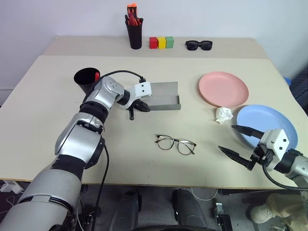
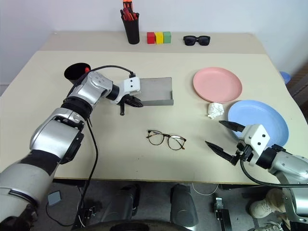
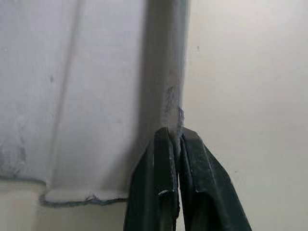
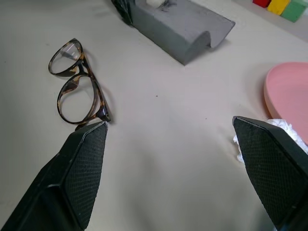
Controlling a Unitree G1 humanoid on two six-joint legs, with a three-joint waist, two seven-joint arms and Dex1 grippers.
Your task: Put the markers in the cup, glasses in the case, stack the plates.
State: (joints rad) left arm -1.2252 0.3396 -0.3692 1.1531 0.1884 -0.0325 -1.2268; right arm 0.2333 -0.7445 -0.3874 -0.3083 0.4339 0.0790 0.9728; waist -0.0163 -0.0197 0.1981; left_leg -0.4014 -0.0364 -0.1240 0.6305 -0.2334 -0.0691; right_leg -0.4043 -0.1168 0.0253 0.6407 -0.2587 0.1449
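Two plates apart: pink plate [image 1: 224,89], blue plate [image 1: 267,126], unstacked on surface [image 1: 48,96].
Head views: glasses [image 1: 175,144] lie loose mid-surface; red marker in cup [image 1: 87,79]; case [image 1: 163,95] open.
Left wrist: left tool [image 3: 174,139] clenched on case edge.
Right wrist: right tool [image 4: 171,130] spread wide, empty, near glasses.

Left tool [image 1: 139,107] pinched closed; right tool [image 1: 239,141] spread wide.
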